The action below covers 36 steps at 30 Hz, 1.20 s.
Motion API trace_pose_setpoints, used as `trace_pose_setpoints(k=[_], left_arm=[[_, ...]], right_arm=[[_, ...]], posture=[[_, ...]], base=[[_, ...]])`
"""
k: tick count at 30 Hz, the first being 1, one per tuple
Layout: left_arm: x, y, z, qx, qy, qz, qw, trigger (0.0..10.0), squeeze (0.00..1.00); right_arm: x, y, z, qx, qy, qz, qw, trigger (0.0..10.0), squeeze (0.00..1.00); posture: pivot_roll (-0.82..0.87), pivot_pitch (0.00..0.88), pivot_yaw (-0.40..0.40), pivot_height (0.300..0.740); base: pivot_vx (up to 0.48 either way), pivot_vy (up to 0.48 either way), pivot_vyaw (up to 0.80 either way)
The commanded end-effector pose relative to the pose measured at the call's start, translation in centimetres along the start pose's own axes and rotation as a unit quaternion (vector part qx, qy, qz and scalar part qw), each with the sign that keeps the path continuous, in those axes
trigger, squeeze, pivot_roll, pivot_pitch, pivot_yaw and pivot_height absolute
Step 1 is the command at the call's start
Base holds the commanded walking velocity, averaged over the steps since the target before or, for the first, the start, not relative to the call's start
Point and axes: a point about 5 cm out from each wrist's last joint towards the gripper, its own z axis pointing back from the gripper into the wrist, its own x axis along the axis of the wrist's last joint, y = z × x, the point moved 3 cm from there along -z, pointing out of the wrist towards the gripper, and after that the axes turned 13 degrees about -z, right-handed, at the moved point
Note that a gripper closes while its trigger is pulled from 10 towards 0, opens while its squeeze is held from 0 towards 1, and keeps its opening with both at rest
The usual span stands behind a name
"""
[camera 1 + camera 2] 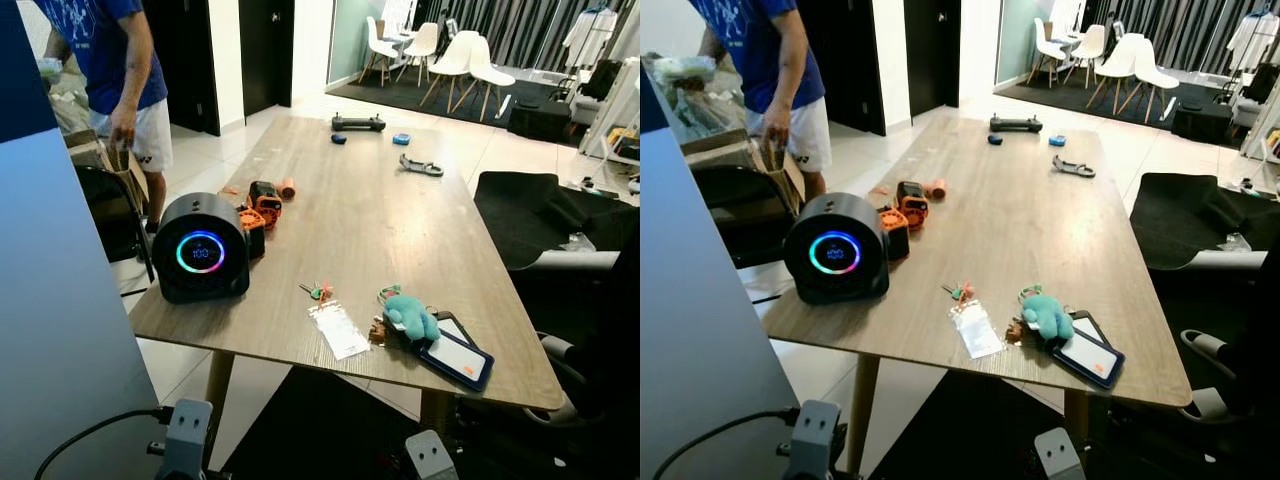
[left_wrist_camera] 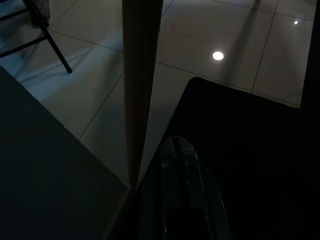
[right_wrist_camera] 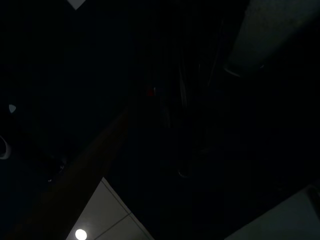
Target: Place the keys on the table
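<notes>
A long wooden table point(image 1: 380, 230) runs from the bottom of the frame up toward the top middle. A person in a blue shirt point(image 1: 112, 60) stands at the upper left, bent over a box. A round black speaker point(image 1: 201, 248) with a glowing ring sits on the table at the left, with orange gadgets point(image 1: 258, 210) just beside it.

Near the bottom edge lie a dark phone case point(image 1: 455, 357), a teal plush toy point(image 1: 410, 316) touching it, and a small clear bag point(image 1: 338, 329).

The keys point(image 1: 316, 291) lie flat on the table, between the speaker and the plush toy, just above the bag. They are a small bunch, long side running left to right, the thin ends pointing left.

The left gripper point(image 2: 182, 200) hangs low by a table leg point(image 2: 141, 85). The right wrist view is very dark. I cannot tell if either gripper's fingers are wide or narrow.
</notes>
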Motion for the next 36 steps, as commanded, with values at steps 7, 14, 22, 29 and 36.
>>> trace_pose_setpoints(k=[7, 14, 22, 29, 36], left_arm=[[-0.4, -0.1, 0.2, -0.009, 0.010, -0.018, 1.000, 10.0, 0.00], [-0.5, -0.3, 0.2, -0.011, 0.012, -0.007, 1.000, 10.0, 0.00], [-0.7, 0.0, 0.3, -0.010, 0.014, -0.006, 1.000, 10.0, 0.00], [-0.5, 0.0, 0.2, -0.015, 0.013, -0.007, 1.000, 10.0, 0.00], [-0.5, -0.1, 0.2, -0.019, 0.010, -0.013, 1.000, 10.0, 0.00]], right_arm=[[0.0, 0.1, 0.0, -0.003, -0.001, -0.006, 1.000, 10.0, 0.00], [-0.1, 0.0, 0.0, -0.004, 0.000, -0.006, 1.000, 10.0, 0.00], [-0.2, 0.0, 0.0, -0.004, 0.000, -0.006, 1.000, 10.0, 0.00], [-0.2, 0.1, 0.0, -0.006, 0.002, -0.009, 1.000, 10.0, 0.00], [-0.3, -1.6, 0.3, -0.043, -0.001, -0.045, 0.998, 10.0, 0.00]], posture=[[0.11, 0.035, -0.056, 0.740], [0.11, 0.036, -0.055, 0.740], [0.11, 0.035, -0.052, 0.740], [0.11, 0.028, -0.049, 0.740], [0.11, 0.024, -0.049, 0.740]], base=[[0.000, 0.000, 0.00], [0.000, -0.396, 0.00], [0.000, 0.000, 0.00], [0.000, 0.000, 0.00], [0.000, 0.000, 0.00]])
